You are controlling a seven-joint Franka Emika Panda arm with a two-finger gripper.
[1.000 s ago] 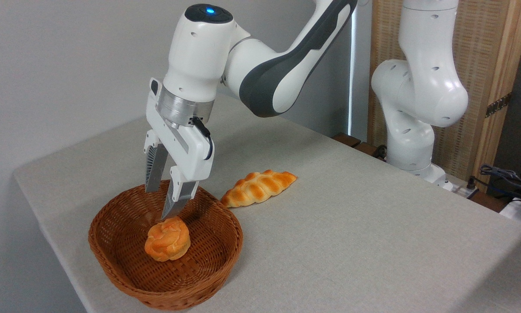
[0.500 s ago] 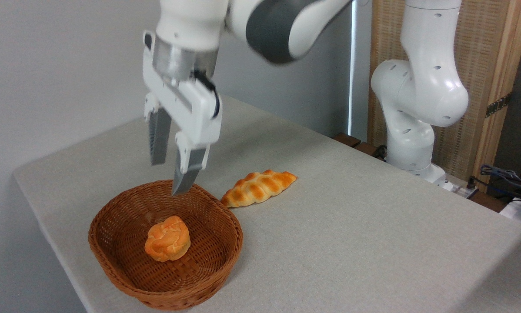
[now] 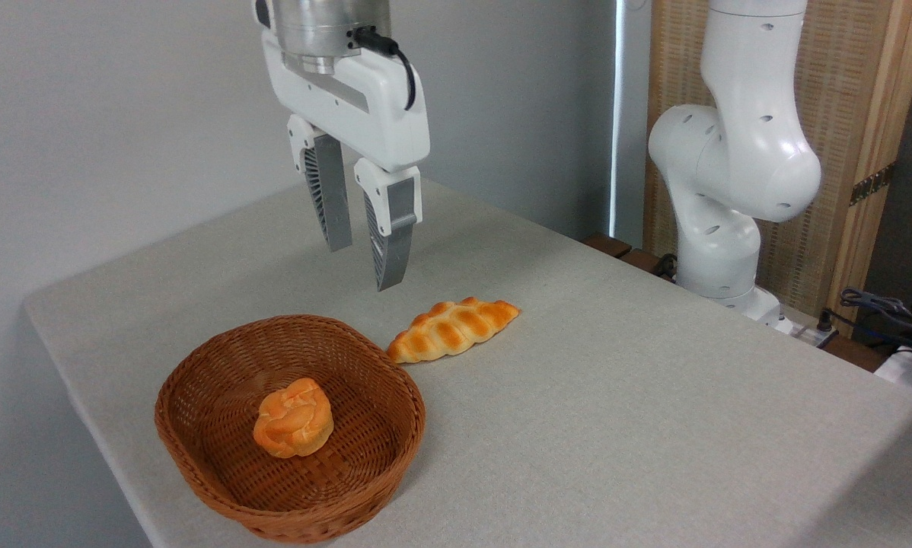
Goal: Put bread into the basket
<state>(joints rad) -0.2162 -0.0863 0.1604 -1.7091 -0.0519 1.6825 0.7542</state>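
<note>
The bun (image 3: 293, 418) lies in the basket (image 3: 197, 449), well below and left of the empty fingers (image 3: 339, 221), which stand fully open. It looks light, soft and squashy; a gentle pinch across its round sides should suit.

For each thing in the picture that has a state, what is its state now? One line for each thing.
bread: lying inside the basket, free of the gripper.
basket: upright on the table, holding only the bread.
braided loaf: lying on the table just outside the basket, to its right.
gripper: raised above the table, fingers fully open, holding nothing.
table: bare, with a light grey top.
</note>
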